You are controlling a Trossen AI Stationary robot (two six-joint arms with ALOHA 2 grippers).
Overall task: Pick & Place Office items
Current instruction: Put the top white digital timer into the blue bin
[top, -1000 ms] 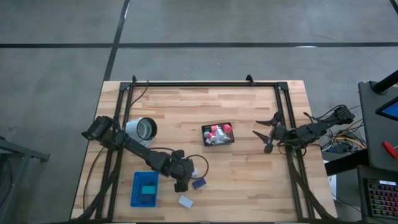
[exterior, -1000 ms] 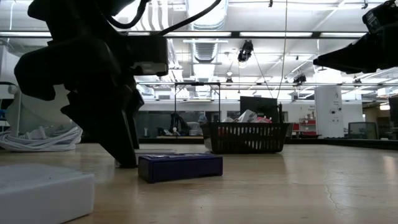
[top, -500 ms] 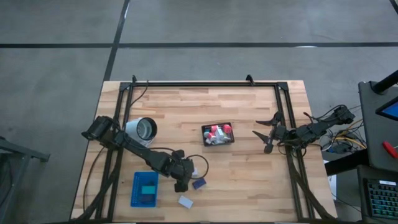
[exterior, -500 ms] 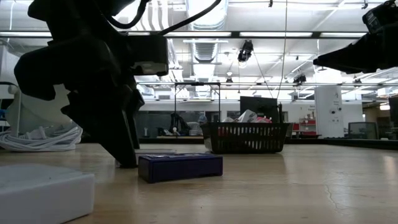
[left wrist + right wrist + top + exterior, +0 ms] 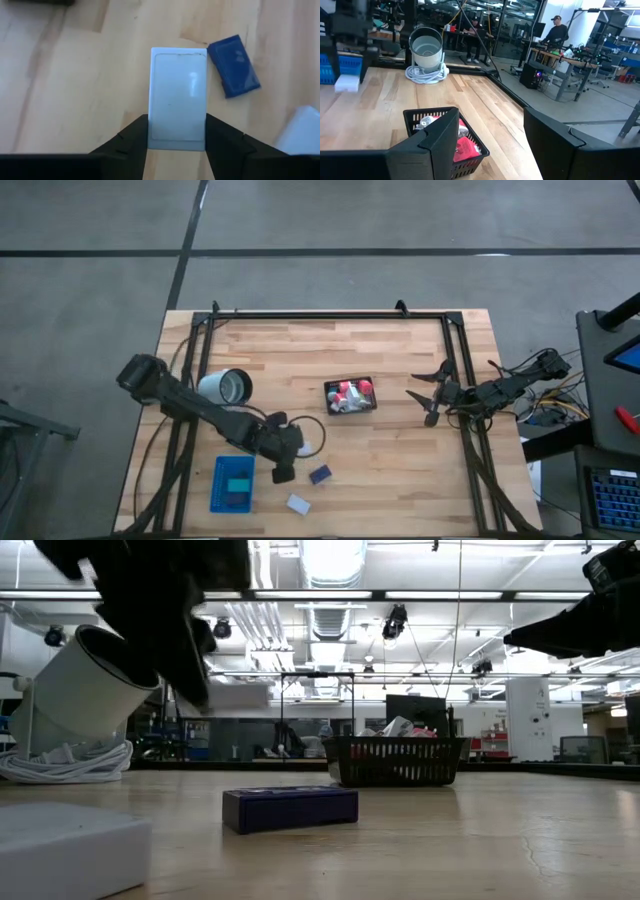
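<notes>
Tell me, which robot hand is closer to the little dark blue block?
Left. The left gripper hangs just beside the dark blue block, holding a white block. The right gripper waits far across the table.

A flat white block (image 5: 178,98) is held off the table between two dark fingers. A navy block (image 5: 320,474) lies flat near the table's front edge, left of centre. Another white block (image 5: 297,504) lies closer to that edge. Red, pink and white pieces (image 5: 349,393) fill the mid-table basket.
</notes>
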